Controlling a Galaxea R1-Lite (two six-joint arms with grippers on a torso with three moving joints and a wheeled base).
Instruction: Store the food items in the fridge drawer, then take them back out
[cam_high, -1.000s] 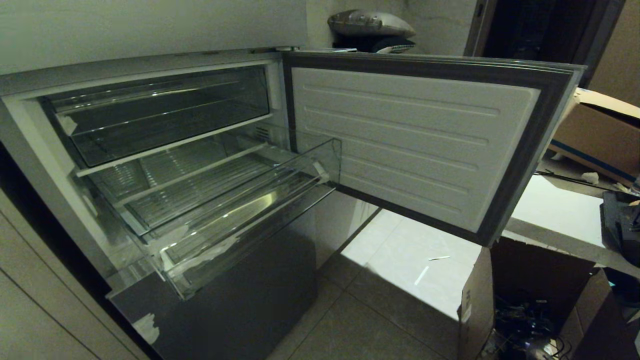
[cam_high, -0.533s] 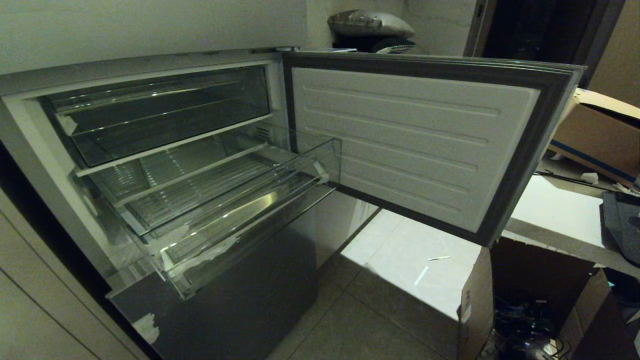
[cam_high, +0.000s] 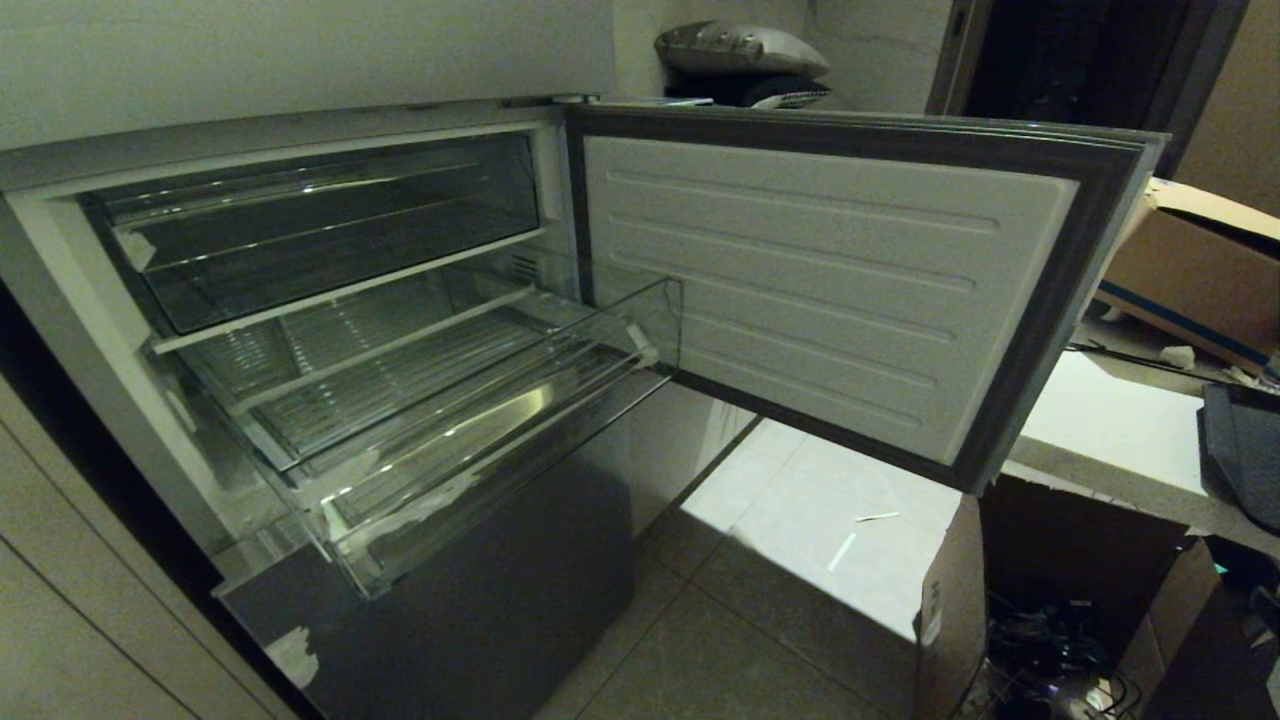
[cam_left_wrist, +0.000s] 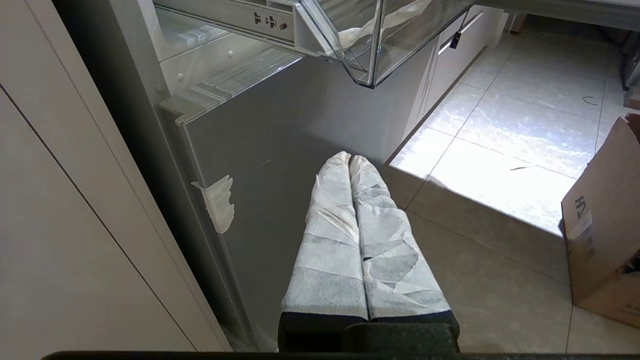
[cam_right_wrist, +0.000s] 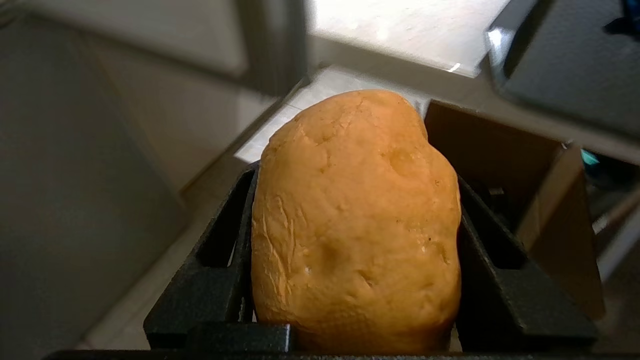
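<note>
One potato (cam_right_wrist: 355, 225) between right gripper (cam_right_wrist: 356, 200) fingers, beside fridge door.

Neither arm shows in our head view. Our left end effector (cam_left_wrist: 350, 159) hangs low, pointing fwd, its two white-wrapped fingers (cam_left_wrist: 332, 235) pressed together, nothing btwn them. Our right end effector (cam_right_wrist: 355, 210) has its black fingers (cam_right_wrist: 227, 250) clamped on either side of the potato (cam_right_wrist: 355, 225).

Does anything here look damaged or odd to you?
Yes. White film is peeling in ragged strips off the drawer's front lip, and a torn scrap hangs from the grey panel below it. Otherwise nothing looks spilled or askew.
</note>
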